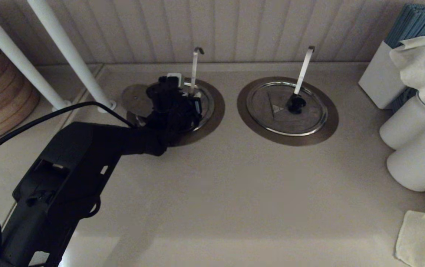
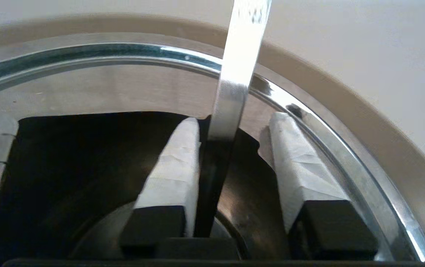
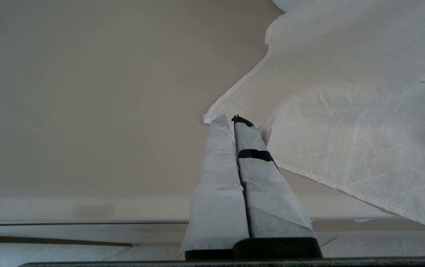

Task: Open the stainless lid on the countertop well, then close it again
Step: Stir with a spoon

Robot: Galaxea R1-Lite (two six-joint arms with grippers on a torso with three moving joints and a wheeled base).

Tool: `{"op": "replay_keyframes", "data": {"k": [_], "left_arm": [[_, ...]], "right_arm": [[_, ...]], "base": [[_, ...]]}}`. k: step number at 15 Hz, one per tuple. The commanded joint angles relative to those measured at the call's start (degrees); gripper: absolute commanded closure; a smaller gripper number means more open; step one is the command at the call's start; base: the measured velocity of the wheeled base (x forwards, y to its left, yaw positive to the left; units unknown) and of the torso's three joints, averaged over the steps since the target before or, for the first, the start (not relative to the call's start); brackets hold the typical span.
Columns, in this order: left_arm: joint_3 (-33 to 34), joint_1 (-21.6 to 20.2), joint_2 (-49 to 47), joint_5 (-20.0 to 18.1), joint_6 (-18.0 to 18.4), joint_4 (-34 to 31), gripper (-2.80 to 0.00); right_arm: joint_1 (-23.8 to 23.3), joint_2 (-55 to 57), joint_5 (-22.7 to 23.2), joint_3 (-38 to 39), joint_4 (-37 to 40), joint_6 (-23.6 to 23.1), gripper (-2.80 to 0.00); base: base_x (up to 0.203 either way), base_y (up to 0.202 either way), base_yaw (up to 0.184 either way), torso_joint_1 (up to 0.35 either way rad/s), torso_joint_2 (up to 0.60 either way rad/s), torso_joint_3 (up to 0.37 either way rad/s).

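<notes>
My left gripper (image 1: pixel 185 97) hangs over the left countertop well (image 1: pixel 214 111), its black body hiding most of the opening. In the left wrist view its white-padded fingers (image 2: pixel 175 174) stand open (image 2: pixel 234 118) above the dark inside of the well, within the bright rim (image 2: pixel 320 129). The thin ladle handle (image 2: pixel 231 96) rises between them, close to one pad and untouched by the other. A round steel disc, the stainless lid (image 1: pixel 135 99), shows left of the well, half hidden by the gripper; its knob is hidden. My right gripper (image 3: pixel 231 119) is shut and empty, low over the counter's front edge.
The second well (image 1: pixel 327 122) at the right has its lid (image 1: pixel 272 111) on, with black knob (image 1: pixel 296 104) and ladle handle (image 1: pixel 304 68). White poles (image 1: pixel 68 52) stand at the left. White jars (image 1: pixel 412 163), a box and a white cloth (image 3: pixel 346 111) crowd the right.
</notes>
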State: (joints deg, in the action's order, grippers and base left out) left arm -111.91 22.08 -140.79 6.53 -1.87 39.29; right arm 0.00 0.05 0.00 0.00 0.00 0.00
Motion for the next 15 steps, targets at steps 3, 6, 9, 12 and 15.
{"op": "replay_keyframes", "data": {"k": [3, 6, 9, 12, 15], "left_arm": [[3.3, 0.0, 4.9, -0.2, -0.4, 1.0, 0.0], [3.9, 0.0, 6.6, -0.2, -0.7, 1.0, 0.0], [3.8, 0.0, 5.8, -0.3, -0.8, 0.8, 0.0], [3.4, 0.0, 4.4, -0.4, -0.8, 0.7, 0.0], [3.2, 0.0, 3.6, -0.4, -0.8, 0.8, 0.0]], "right_arm": [[0.0, 0.0, 0.0, 0.0, 0.0, -0.1, 0.0], [0.0, 0.0, 0.0, 0.0, 0.0, 0.0, 0.0], [0.0, 0.0, 0.0, 0.0, 0.0, 0.0, 0.0], [0.1, 0.0, 0.0, 0.0, 0.0, 0.0, 0.0], [0.0, 0.0, 0.0, 0.0, 0.0, 0.0, 0.0]], "base": [[0.0, 0.0, 0.0, 0.0, 0.0, 0.0], [0.0, 0.0, 0.0, 0.0, 0.0, 0.0], [0.0, 0.0, 0.0, 0.0, 0.0, 0.0], [0.0, 0.0, 0.0, 0.0, 0.0, 0.0], [0.0, 0.0, 0.0, 0.0, 0.0, 0.0]]}}
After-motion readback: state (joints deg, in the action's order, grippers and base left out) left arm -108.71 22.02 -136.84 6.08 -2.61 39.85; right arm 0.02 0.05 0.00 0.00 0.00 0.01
